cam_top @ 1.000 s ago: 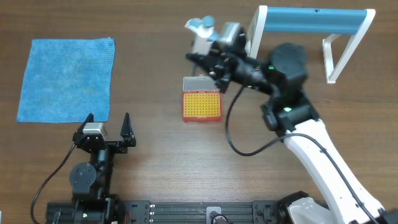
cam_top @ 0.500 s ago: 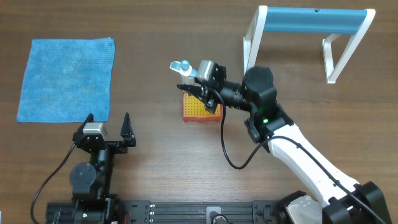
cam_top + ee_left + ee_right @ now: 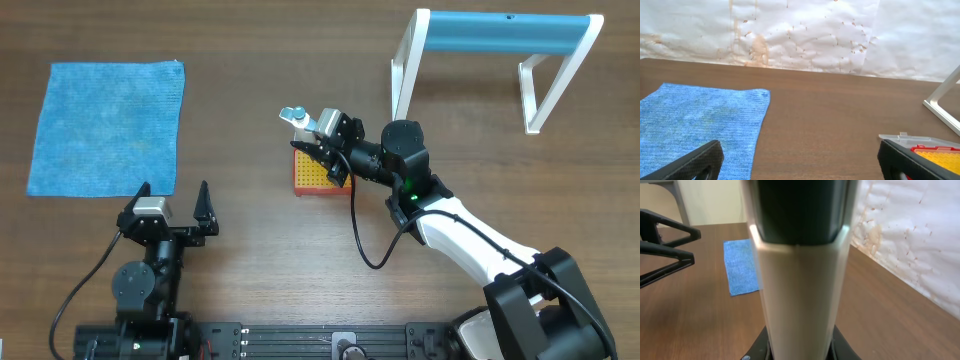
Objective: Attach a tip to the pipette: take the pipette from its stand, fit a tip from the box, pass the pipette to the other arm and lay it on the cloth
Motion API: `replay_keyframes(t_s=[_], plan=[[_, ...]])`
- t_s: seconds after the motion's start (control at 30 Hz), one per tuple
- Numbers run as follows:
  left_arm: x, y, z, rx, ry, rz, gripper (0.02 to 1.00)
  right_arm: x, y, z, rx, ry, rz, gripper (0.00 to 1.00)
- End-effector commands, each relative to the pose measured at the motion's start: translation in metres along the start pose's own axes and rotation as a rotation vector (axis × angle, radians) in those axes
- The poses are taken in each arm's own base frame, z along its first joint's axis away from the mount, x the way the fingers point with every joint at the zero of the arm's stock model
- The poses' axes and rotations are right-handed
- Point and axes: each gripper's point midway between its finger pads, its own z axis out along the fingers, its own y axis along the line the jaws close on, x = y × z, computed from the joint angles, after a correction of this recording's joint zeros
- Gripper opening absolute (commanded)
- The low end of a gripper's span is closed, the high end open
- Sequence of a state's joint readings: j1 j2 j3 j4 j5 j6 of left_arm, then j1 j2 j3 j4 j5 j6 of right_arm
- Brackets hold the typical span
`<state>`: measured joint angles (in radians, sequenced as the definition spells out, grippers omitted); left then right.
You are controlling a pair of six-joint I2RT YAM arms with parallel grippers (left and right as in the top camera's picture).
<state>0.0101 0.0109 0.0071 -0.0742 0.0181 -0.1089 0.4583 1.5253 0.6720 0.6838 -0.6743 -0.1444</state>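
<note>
Right gripper is clamped on the grey-and-black plastic pipette, directly above the orange tip box. It is probably light, stiff and smooth; the mid-barrel hold suits pressing down.

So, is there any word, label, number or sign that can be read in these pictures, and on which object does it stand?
No text can be read.
The pipette body shows no print in the right wrist view.
The tip box, the cloth and the stand bear no legible mark.
Any label on the pipette is too small to tell from the top view.
</note>
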Motion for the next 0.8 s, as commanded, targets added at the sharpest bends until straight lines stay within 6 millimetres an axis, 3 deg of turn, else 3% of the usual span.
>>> replay_keyframes(t_s=[0.03,0.5,0.8], plan=[[0.001,0.002,0.000,-0.013,0.000,0.013,0.998,0.004,-0.006,-0.001,0.022,0.004,-0.032,0.077],[0.001,0.002,0.000,-0.013,0.000,0.013,0.998,0.023,-0.016,-0.004,0.071,-0.008,0.007,0.077],[0.001,0.002,0.000,-0.013,0.000,0.013,0.998,0.034,-0.011,-0.008,0.071,0.010,0.028,0.077]])
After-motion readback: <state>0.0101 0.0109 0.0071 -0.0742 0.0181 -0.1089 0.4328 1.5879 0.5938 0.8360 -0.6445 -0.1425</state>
